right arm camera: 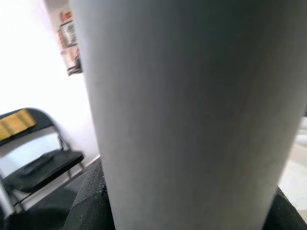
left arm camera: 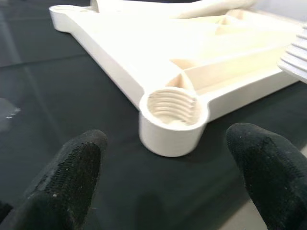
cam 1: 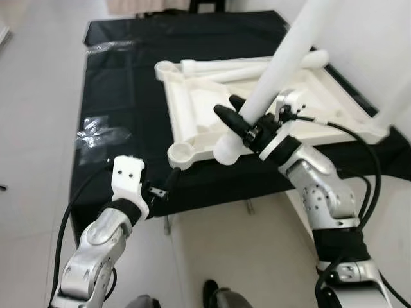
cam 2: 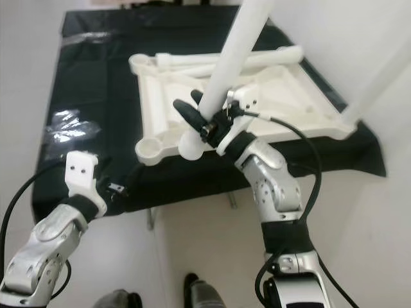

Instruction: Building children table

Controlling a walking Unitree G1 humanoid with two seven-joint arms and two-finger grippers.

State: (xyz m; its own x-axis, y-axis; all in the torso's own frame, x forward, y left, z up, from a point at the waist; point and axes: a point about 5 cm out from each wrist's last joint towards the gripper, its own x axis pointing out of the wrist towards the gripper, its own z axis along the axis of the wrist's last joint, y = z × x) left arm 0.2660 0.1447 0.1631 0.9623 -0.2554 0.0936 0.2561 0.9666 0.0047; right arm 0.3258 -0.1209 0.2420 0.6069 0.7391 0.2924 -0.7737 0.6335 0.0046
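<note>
The upturned white tabletop (cam 1: pixel 257 106) lies on a black-covered table (cam 1: pixel 122 96), its near threaded corner socket (left arm camera: pixel 171 106) empty. The right gripper (cam 1: pixel 236 119) is clamped round a white table leg (cam 1: pixel 282 61), held tilted, its lower end just beside that socket. The left gripper (cam 1: pixel 160 189) hangs spread open near the table edge. Leg-fitting step — next, I judge, the leg must stand upright over the socket and be screwed in.
</note>
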